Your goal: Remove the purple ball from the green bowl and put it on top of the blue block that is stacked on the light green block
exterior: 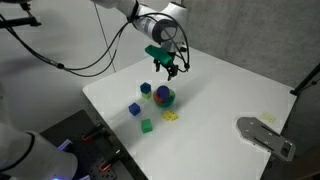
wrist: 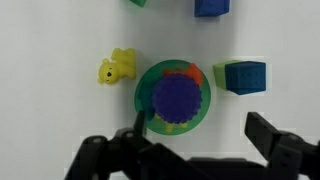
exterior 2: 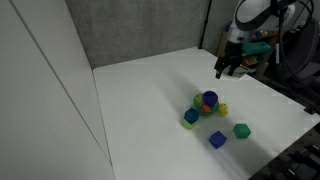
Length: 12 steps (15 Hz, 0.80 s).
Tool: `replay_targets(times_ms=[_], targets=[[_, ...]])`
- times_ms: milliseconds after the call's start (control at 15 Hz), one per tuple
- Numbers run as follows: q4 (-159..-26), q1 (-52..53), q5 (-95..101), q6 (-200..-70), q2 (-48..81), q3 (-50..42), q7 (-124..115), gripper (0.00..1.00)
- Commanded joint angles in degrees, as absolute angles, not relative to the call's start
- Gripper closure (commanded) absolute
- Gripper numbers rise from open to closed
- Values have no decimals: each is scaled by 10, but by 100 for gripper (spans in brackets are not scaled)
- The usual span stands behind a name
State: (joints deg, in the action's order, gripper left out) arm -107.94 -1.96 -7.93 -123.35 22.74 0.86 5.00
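Note:
The purple ball (wrist: 180, 97) lies in the green bowl (wrist: 146, 98), with orange-red bits at the bowl's rim. Ball and bowl show in both exterior views (exterior: 164, 93) (exterior 2: 209, 99). The blue block (wrist: 246, 76) sits on the light green block (wrist: 219, 74) just right of the bowl in the wrist view, and this stack also shows in both exterior views (exterior: 146, 89) (exterior 2: 190, 116). My gripper (wrist: 200, 135) is open and empty. It hangs well above the table, up and behind the bowl in both exterior views (exterior: 168, 68) (exterior 2: 226, 68).
A yellow toy (wrist: 117, 68) lies left of the bowl in the wrist view. A second blue cube (wrist: 211, 6) and a deeper green cube (wrist: 137, 2) lie at the top edge of the wrist view. A grey metal plate (exterior: 265, 133) lies at the white table's corner.

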Motion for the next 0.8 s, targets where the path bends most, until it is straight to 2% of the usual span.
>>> replay_targets(times_ms=[0,733], targets=[[-1078,-20,-76,-1255,243,11,58,0],[-1070,-8,-51,-1361,334,23,84,0]])
